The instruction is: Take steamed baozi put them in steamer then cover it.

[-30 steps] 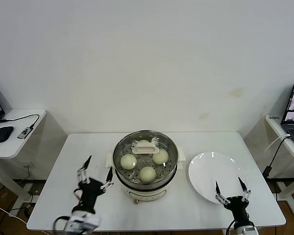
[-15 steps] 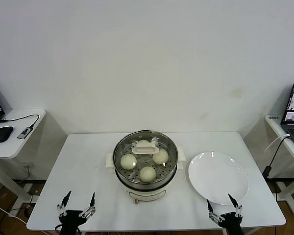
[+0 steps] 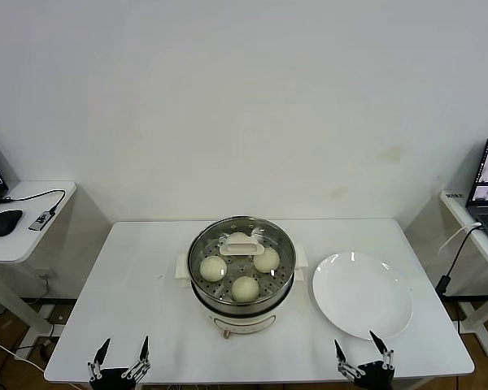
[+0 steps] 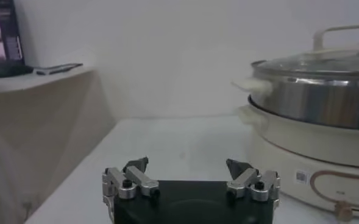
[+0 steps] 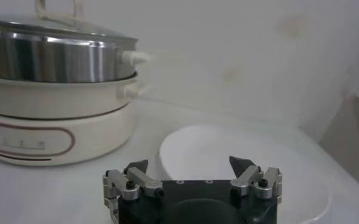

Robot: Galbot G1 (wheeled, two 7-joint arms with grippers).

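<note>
The steamer stands at the middle of the white table, a shiny steel pot on a cream-white base. Its clear glass cover with a cream-white bar handle sits on top. Through the glass I see three baozi fully and a fourth partly behind the handle. My left gripper is open and empty at the table's front left edge. My right gripper is open and empty at the front right edge. The steamer shows in the left wrist view and the right wrist view.
A flat white plate with nothing on it lies right of the steamer, also in the right wrist view. Side desks stand at far left with a mouse and far right with a laptop.
Both grippers have drawn back from beside the steamer and plate to the table's front edge, sinking low in the head view. The steamer, cover and plate have not moved.
</note>
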